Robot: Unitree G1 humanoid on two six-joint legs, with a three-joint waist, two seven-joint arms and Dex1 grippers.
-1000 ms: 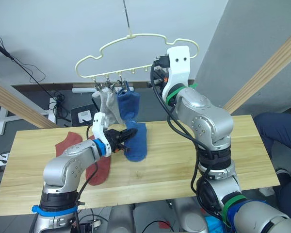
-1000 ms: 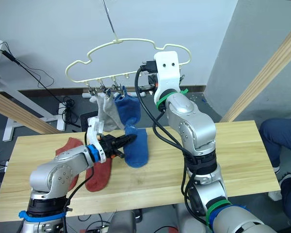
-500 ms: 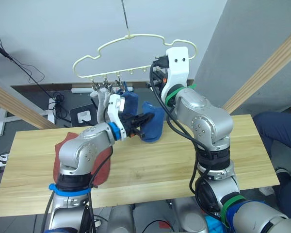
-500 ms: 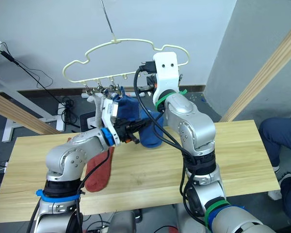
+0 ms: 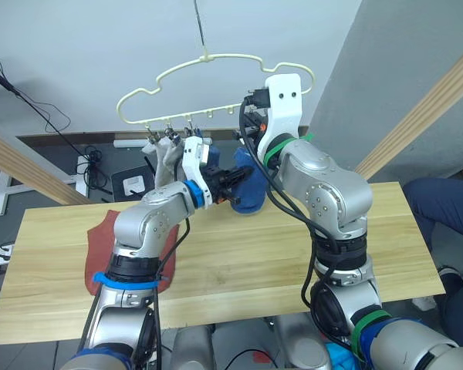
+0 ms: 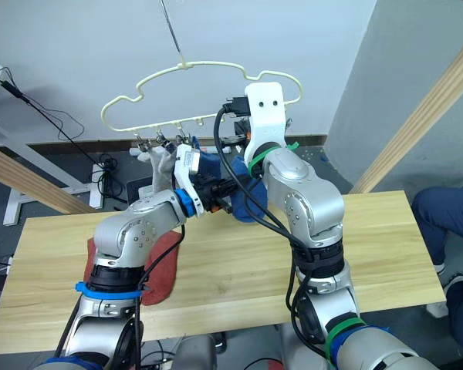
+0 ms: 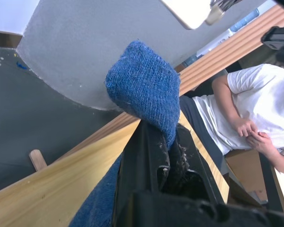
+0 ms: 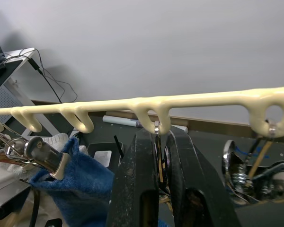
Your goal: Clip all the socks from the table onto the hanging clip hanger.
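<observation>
left gripper point(image 7: 158, 142) is pinched tight on a blue sock point(image 7: 146, 92); right gripper point(image 8: 160, 142) looks clamped around a clip point(image 8: 157, 130) of the clip hanger point(image 5: 216, 58); a person point(image 7: 248, 109) sits past the table point(image 5: 239, 254) edge

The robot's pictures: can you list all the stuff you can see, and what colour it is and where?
clip hanger: one, pale yellow, hanging above the table's far side.
grey socks: light grey, clipped at the hanger's left end; count unclear.
hung blue sock: one, clipped beside the grey ones.
held blue sock: one, lifted toward the hanger.
red socks: rust-red, lying on the table's left part; count unclear.
table: one, pale wood.
person: one, white shirt, seated past the table's right end.
left gripper: shut on the held blue sock.
right gripper: pinching a metal clip of the hanger.
</observation>
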